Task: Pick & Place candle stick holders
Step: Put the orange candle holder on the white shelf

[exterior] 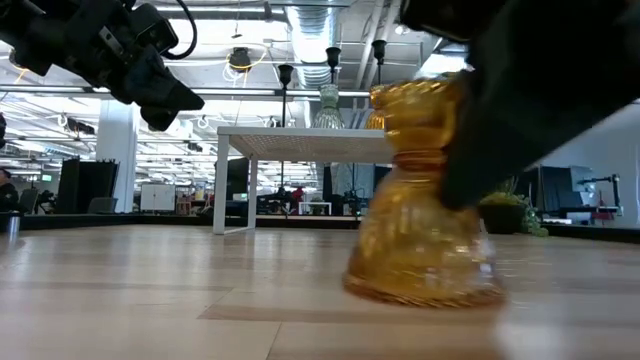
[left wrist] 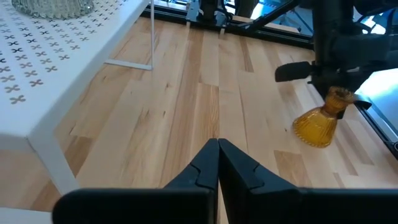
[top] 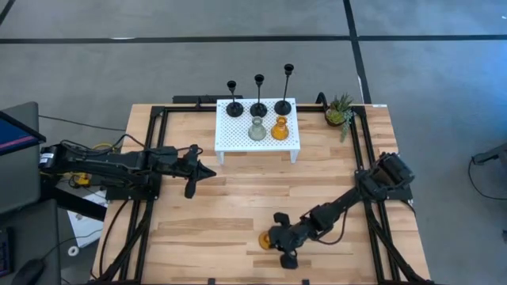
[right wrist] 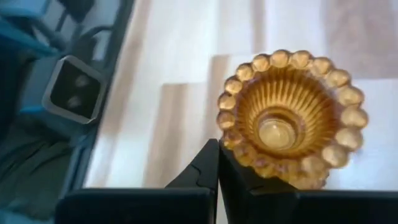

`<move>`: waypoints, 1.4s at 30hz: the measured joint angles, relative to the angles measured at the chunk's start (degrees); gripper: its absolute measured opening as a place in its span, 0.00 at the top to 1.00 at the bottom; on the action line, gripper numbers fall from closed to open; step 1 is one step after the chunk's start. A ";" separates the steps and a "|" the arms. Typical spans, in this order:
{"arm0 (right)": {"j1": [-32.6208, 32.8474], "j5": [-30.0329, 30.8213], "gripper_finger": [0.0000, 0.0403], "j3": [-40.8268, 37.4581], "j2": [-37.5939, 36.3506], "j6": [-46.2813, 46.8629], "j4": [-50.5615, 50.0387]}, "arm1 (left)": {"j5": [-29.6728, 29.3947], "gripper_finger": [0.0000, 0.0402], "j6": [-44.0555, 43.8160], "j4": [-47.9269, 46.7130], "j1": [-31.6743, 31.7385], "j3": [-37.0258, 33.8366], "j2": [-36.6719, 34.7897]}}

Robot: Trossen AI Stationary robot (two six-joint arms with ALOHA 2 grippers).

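Amber glass holder (left wrist: 317, 124): near table's near edge, held in right gripper's jaws.
Right jaws: closed on the holder's rim.
Left gripper (top: 192, 170): closed, waiting mid-table.

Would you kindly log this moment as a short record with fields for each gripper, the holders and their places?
left gripper: shut, hovering over bare table left of the stand
right gripper: holding the amber glass holder near the table's near edge
held holder pose: just off the table, slightly tilted, flared base down
white perforated stand: carries five holders
back row: three black holders, stems rising in height toward the plant side
front row: grey-green glass holder, second amber holder
potted plant: far right corner
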 joint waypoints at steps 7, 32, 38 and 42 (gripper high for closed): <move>-2.50 4.10 1.00 0.00 0.00 -1.95 0.22 | 0.00 0.98 0.00 0.02 0.01 -0.02 0.00; -16.15 5.23 1.00 0.00 -0.07 -21.37 1.04 | 0.00 0.99 0.00 0.34 -0.01 -0.04 0.00; -18.86 5.11 1.00 0.00 -0.11 -24.03 2.14 | 0.00 0.98 0.00 0.39 0.00 -0.04 0.00; -19.63 5.05 1.00 0.00 -0.11 -24.43 2.22 | 0.00 0.99 0.00 0.39 -0.01 -0.04 0.00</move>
